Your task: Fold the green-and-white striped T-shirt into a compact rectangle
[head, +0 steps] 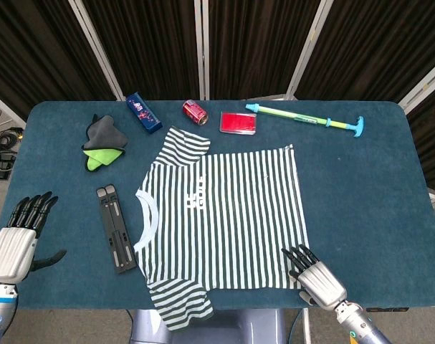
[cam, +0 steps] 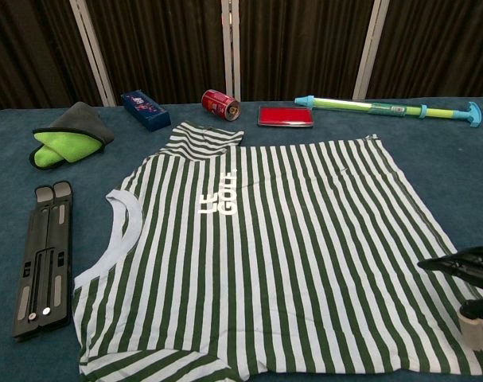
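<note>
The green-and-white striped T-shirt [head: 221, 218] [cam: 265, 255] lies flat on the blue table, collar toward the left and hem toward the right. My right hand [head: 315, 276] [cam: 470, 288] rests at the shirt's near right hem corner, fingers spread over the fabric's edge and holding nothing. At the table's near left edge my left hand [head: 20, 236] is open, fingers pointing away, well clear of the shirt. The chest view does not show the left hand.
A black folding stand [head: 115, 228] [cam: 40, 256] lies left of the collar. Along the far edge sit a grey-and-green cloth [head: 102, 142], a blue box [head: 143, 112], a red can [head: 194, 112], a red case [head: 238, 122] and a green-and-blue pump toy [head: 307, 120].
</note>
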Controlling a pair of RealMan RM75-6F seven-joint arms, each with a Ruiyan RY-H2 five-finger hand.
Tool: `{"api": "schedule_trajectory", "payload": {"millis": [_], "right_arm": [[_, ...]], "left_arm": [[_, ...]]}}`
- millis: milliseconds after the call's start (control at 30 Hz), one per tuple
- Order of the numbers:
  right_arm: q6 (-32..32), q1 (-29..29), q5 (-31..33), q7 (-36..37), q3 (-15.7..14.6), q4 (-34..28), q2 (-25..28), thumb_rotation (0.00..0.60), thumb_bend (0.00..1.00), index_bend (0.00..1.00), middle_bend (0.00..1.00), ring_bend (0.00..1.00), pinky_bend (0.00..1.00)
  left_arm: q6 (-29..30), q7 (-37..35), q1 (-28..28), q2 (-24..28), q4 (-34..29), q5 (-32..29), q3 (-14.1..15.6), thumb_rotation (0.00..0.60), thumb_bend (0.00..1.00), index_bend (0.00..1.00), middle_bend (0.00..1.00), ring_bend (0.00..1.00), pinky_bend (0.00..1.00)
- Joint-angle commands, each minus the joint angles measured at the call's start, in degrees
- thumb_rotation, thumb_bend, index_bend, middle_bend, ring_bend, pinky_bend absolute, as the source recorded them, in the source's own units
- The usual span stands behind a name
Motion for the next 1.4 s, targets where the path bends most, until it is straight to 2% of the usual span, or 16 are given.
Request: {"api": "schedule_trajectory", "payload": {"millis": [33, 367, 867, 1033, 1233, 1267, 1333, 1400], "right_arm": [[0.49, -0.33, 0.43, 0.26, -0.16, 1.19, -0.58, 0.600, 0.15, 0.51, 0.00, 0.00, 0.00], [2.66, -0.57, -0.23, 0.19, -0.47, 5.31, -2.65, 0.600, 0.17, 0.51, 0.00, 0.00, 0.00], [4.68, -0.05, -0.19, 1.43, -0.33, 6.36, -3.35, 0.600, 0.33, 0.53, 0.00, 0.00, 0.00], [5.06, 0.12, 0.28, 2.62, -0.11, 5.96, -3.39, 0.600, 0.39, 0.59, 0.00, 0.00, 0.00], [5.42, 0.41, 0.67, 3.31, 0.29, 5.86, -3.84, 0.600, 0.40, 0.68, 0.00, 0.00, 0.00], [5.58, 0.49, 0.60, 3.44, 0.30, 5.88, -3.90, 0.600, 0.41, 0.68, 0.00, 0.00, 0.00], [5.84, 0.55, 0.46, 3.51, 0.26, 6.02, -3.96, 0.600, 0.41, 0.69, 0.00, 0.00, 0.00], [5.98, 0.59, 0.39, 3.55, 0.19, 6.13, -4.01, 0.600, 0.41, 0.70, 0.00, 0.00, 0.00]], "left_arm": [[-0.12, 0.01, -0.05, -0.03, 0.02, -0.09, 0.03, 0.600, 0.00, 0.00, 0.00, 0.00, 0.00], [-0.02, 0.03, -0.06, -0.09, 0.01, -0.06, 0.06, 0.600, 0.00, 0.00, 0.00, 0.00, 0.00], [0.03, -0.09, -0.10, -0.06, 0.12, -0.18, 0.07, 0.600, 0.00, 0.00, 0.00, 0.00, 0.00], [-0.27, 0.10, -0.22, -0.25, 0.31, -0.08, 0.22, 0.600, 0.00, 0.00, 0.00, 0.00, 0.00], [-0.05, 0.14, -0.60, -0.93, 0.94, 1.94, 0.56, 0.600, 0.00, 0.00, 0.00, 0.00, 0.00], [0.15, -0.53, -0.81, -1.34, 1.52, 3.36, 0.82, 0.600, 0.00, 0.02, 0.00, 0.00, 0.00], [0.07, -1.30, -1.22, -1.97, 2.64, 5.23, 1.31, 0.600, 0.00, 0.12, 0.00, 0.00, 0.00], [-0.57, -2.03, -1.86, -2.71, 3.82, 6.98, 1.91, 0.600, 0.01, 0.19, 0.00, 0.00, 0.00]]}}
